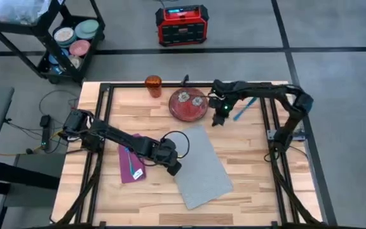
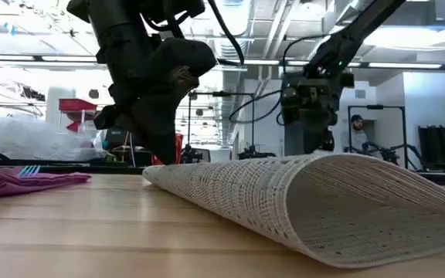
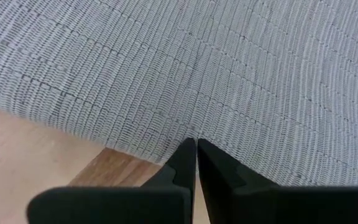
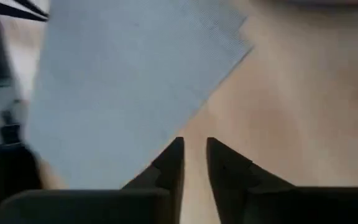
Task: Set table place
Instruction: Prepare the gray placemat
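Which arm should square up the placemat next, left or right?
Left, probably. The left gripper is already shut just over the grey placemat's edge, which lies skewed on the table. The right gripper hangs beside the red plate, off the mat.

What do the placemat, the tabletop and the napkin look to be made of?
The placemat looks like woven grey vinyl or fabric: fine ribbed weave, and it curls up at one end. The tabletop looks like light wood planks, with visible grain and seams. The napkin looks like soft purple cloth, lying rumpled.
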`<action>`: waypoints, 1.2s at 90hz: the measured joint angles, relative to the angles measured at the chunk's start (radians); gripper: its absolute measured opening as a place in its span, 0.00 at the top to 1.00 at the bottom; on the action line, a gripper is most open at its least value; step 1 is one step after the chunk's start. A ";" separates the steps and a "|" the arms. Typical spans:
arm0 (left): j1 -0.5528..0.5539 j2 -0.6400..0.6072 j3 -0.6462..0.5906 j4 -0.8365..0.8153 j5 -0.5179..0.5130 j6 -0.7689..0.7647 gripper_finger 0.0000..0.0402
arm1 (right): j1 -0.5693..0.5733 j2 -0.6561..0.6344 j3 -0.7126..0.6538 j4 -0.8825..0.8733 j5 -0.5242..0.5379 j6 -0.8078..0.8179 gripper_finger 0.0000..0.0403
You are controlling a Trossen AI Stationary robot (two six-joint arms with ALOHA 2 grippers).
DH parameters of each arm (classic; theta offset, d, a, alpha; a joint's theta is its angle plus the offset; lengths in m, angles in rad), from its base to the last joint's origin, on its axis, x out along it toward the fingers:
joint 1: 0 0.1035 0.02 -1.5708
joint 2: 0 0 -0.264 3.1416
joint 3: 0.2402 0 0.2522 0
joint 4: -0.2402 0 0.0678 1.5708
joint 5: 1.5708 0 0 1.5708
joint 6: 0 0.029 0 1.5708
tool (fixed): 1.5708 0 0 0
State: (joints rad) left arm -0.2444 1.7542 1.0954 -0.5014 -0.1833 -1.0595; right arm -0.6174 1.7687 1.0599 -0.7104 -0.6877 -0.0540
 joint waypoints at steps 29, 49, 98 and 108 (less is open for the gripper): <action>0.026 0.000 0.000 0.000 0.001 0.034 1.00 | 0.023 0.104 0.000 0.073 0.011 0.039 0.70; 0.040 0.000 0.000 0.005 0.000 0.035 1.00 | 0.050 0.119 0.000 0.163 0.045 0.114 0.68; 0.044 -0.001 0.000 0.058 0.000 0.018 1.00 | 0.144 0.116 0.001 0.272 0.223 0.267 0.68; 0.043 -0.001 0.000 0.070 0.000 0.013 1.00 | 0.165 0.116 0.001 0.291 0.226 0.267 0.68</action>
State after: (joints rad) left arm -0.2012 1.7535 1.0954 -0.4318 -0.1829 -1.0469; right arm -0.4520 1.8843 1.0611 -0.4192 -0.4613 0.2127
